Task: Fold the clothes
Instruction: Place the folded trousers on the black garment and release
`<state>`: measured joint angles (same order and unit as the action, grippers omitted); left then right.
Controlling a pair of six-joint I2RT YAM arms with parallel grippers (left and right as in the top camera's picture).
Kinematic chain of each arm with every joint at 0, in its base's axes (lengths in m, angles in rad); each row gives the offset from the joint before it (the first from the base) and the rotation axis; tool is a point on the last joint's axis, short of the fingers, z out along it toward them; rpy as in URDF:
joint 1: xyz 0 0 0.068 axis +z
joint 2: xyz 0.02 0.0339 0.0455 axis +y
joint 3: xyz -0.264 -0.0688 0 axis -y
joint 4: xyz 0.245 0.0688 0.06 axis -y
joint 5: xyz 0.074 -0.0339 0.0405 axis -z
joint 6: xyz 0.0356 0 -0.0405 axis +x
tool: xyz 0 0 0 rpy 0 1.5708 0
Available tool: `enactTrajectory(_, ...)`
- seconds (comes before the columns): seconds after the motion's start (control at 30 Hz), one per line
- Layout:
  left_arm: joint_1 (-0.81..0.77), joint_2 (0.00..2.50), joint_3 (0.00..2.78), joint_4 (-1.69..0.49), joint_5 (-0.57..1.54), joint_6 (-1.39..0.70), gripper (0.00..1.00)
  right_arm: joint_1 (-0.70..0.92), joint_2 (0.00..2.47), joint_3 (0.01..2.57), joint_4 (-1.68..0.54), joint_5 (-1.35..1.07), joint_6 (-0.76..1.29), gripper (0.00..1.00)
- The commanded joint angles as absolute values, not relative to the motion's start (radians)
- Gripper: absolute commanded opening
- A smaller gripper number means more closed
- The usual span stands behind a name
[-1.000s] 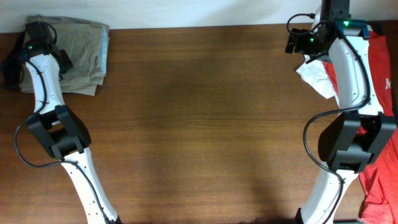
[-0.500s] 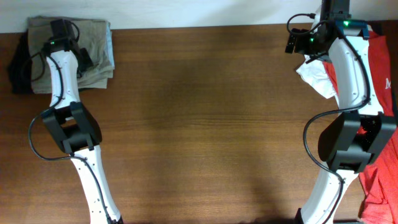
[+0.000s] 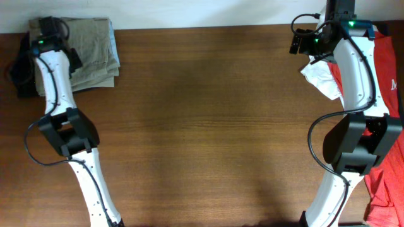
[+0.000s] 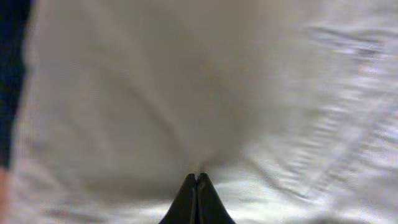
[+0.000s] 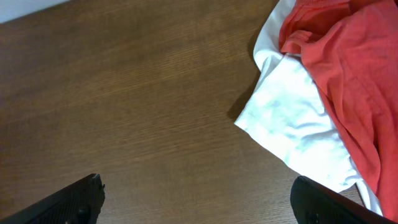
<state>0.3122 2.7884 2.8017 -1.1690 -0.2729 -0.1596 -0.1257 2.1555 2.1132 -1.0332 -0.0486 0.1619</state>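
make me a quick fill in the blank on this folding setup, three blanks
The left gripper has its jaws ___ on the khaki garment.
The right gripper hangs over bare table with jaws ___.
The red garment and the white garment lie near the ___ arm.
Missing words: shut; open; right.

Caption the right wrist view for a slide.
Right claw open above the wooden table, a red garment overlapping a white cloth nearby.
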Motion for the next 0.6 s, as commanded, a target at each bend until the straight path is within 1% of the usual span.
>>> enactTrajectory(0.0,0.362,2.801,2.823,-1.192,-0.296,-0.171,0.01,-0.132,2.149,2.125,-1.033,-0.04,0.174,0.99)
enactTrajectory(0.23,0.467,2.803,2.816,-1.214,-0.291,-0.172,0.01,-0.132,2.149,2.125,-1.033,-0.04,0.174,0.99)
enactTrajectory(0.37,0.484,2.813,2.816,-1.21,-0.286,-0.171,0.01,-0.132,2.149,2.125,-1.033,-0.04,0.174,0.99)
enactTrajectory(0.47,0.504,2.814,2.816,-1.213,-0.319,-0.171,0.02,-0.132,2.149,2.125,-1.033,-0.04,0.174,0.99)
enactTrajectory(0.57,0.517,2.776,2.825,-1.244,-0.211,-0.18,0.01,-0.132,2.149,2.125,-1.033,-0.04,0.174,0.99)
